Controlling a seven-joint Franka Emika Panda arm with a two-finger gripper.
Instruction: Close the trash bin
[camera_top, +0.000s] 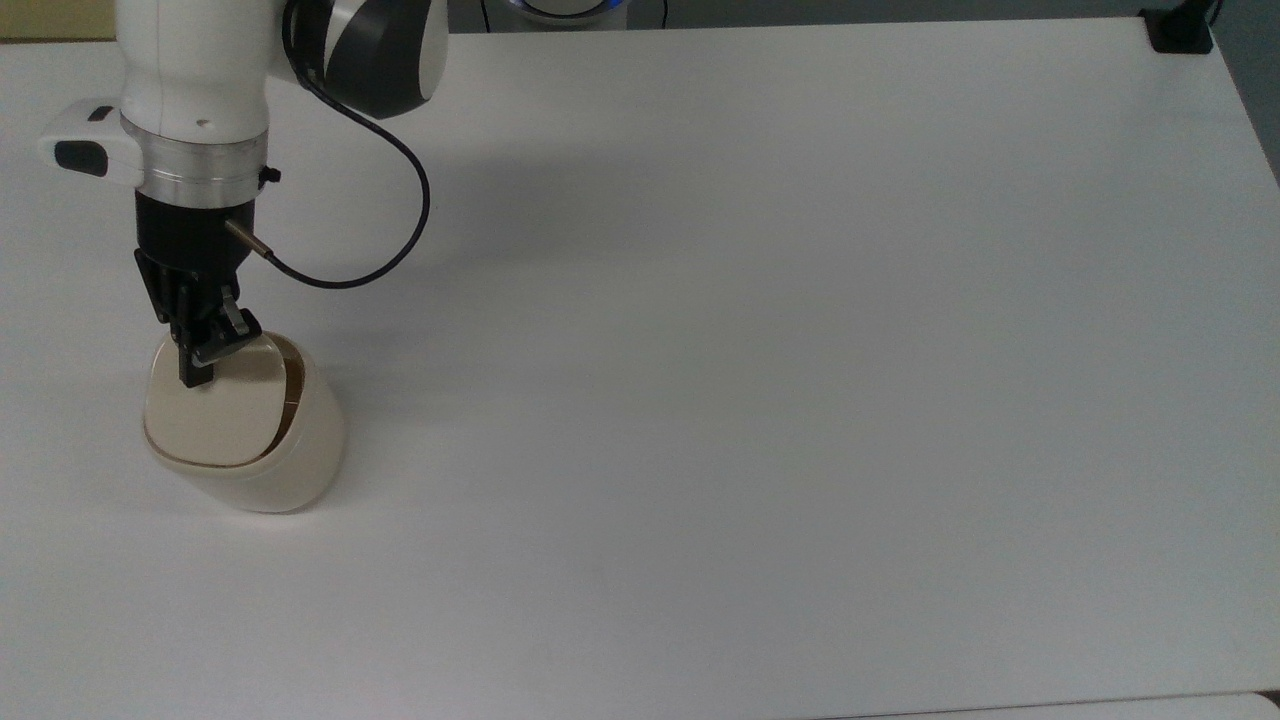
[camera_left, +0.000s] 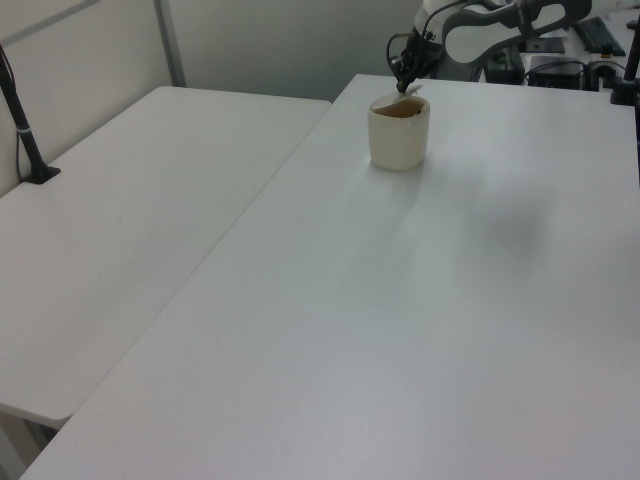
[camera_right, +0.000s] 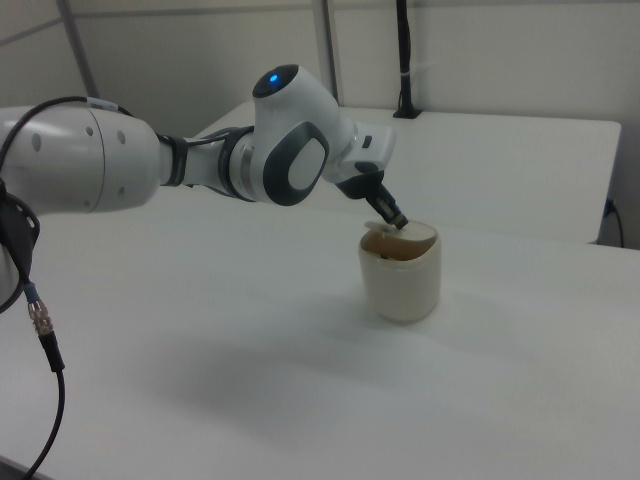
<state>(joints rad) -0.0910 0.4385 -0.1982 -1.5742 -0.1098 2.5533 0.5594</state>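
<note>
Bin (camera_top: 262, 455) stands on the table (camera_top: 760, 330), near the top view's left edge, right under the arm (camera_top: 195, 90). Its lid (camera_top: 215, 415) is still tilted, partly open, while the gripper (camera_top: 203, 360), fingers nearly together and clasping nothing, presses on it.

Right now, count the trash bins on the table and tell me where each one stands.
1. The trash bin stands near the top view's left edge of the white table, directly under the pincer, which touches its lid.
</note>
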